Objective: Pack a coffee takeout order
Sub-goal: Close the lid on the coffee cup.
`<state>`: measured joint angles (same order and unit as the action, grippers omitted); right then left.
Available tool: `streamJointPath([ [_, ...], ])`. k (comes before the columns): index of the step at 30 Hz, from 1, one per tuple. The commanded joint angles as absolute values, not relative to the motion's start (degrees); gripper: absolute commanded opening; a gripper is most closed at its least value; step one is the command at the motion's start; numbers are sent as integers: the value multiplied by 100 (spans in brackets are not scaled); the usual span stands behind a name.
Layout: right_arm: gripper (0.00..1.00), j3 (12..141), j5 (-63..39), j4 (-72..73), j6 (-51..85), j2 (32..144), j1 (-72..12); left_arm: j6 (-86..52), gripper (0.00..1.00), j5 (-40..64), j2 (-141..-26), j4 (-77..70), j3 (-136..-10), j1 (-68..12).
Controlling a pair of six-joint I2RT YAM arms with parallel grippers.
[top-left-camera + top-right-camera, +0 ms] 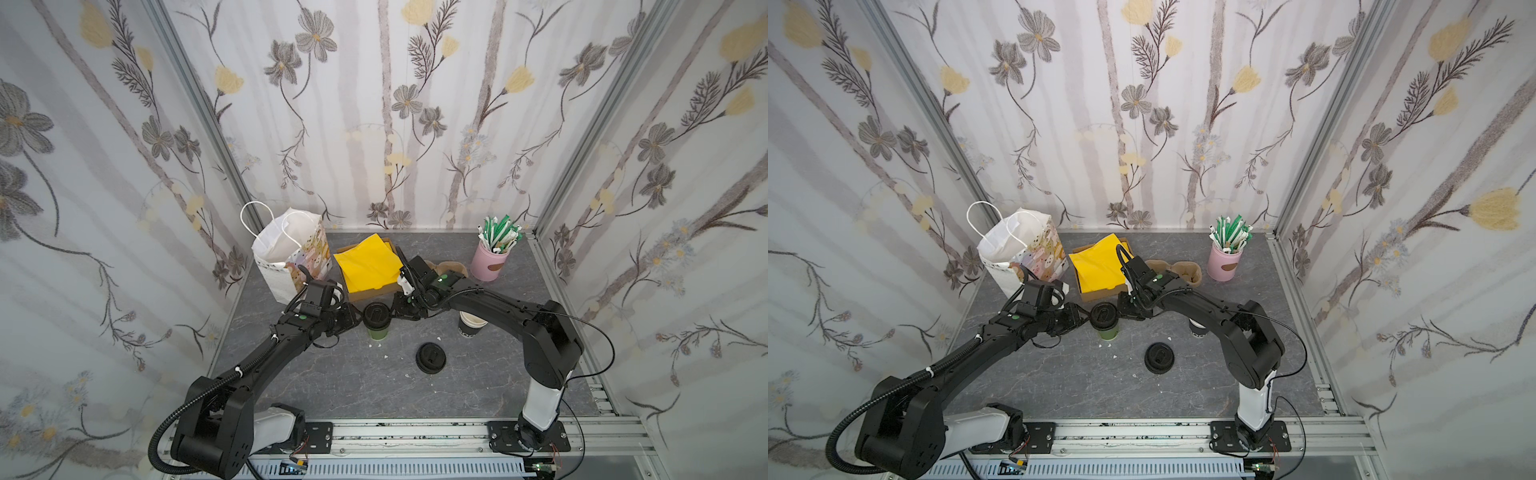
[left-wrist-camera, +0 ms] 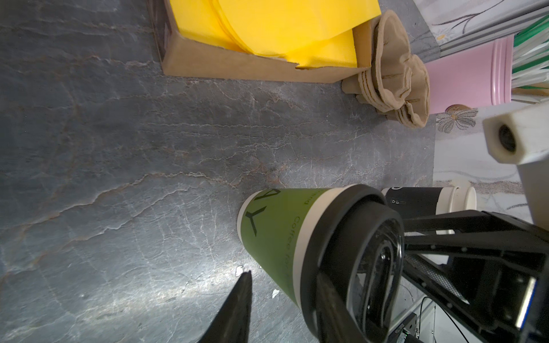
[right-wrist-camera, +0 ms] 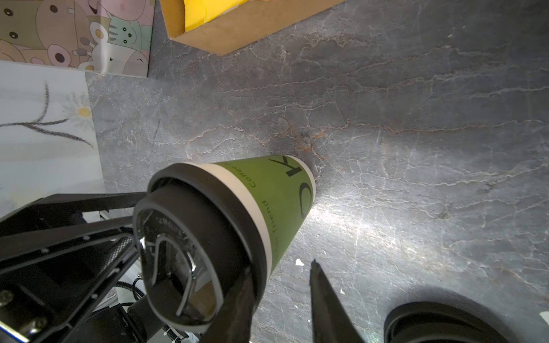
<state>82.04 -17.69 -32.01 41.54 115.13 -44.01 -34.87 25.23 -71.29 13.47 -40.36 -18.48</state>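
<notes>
Left hand [image 1: 356, 322] sits against the cup [image 1: 377, 334] from the bag side, jaws apart, nothing clenched. In the left wrist view one finger [image 2: 240, 303] stands just clear of the green wall while its mate lies across the lid [image 2: 332, 237]. Right hand [image 1: 395, 311] meets it from the opposite side, released as well. One of its fingers is at the lid's rim and the other is off the cup altogether. So I'm gripping nothing at this moment, only bracketing the top of the cup.

Cup's upright near the middle of the table, a little toward the left edge. The lid looks seated all round from both wrist views, so I'd call the capping done, or as good as.

Now the rest. The bag [image 1: 286, 249] stands gaping at the far left corner, and I can't see any of the order inside it. Napkins [image 1: 368, 266] lie in their box [image 1: 370, 294] by the far edge, none drawn out. That leaves the cup to go into the bag and a napkin after it: most of the packing, by my reckoning.

Spare lid [image 1: 431, 357] lies nearer the front edge and the stacked cups [image 1: 469, 326] stand over to the right. Neither is mine to pack.
</notes>
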Motion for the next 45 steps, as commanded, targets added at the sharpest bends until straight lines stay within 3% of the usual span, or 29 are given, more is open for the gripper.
streamJointPath([
  [1, 32, 8108, -1753, -3129, 4170, 11644, -4415, -3476, 37, 2435, -7155, 1407, -3991, -1846],
  [11, 33, 7901, -1792, -3102, 4204, 11624, -4368, -3444, 37, 2399, -7189, 1416, -3974, -1846],
  [26, 41, 8855, -1731, -3580, 3594, 11740, -4342, -3362, 38, 3224, -6944, 1424, -4104, -1846],
  [45, 44, 9386, -1776, -3900, 3283, 12092, -4342, -3475, 39, 3094, -7164, 1494, -4034, -1850],
])
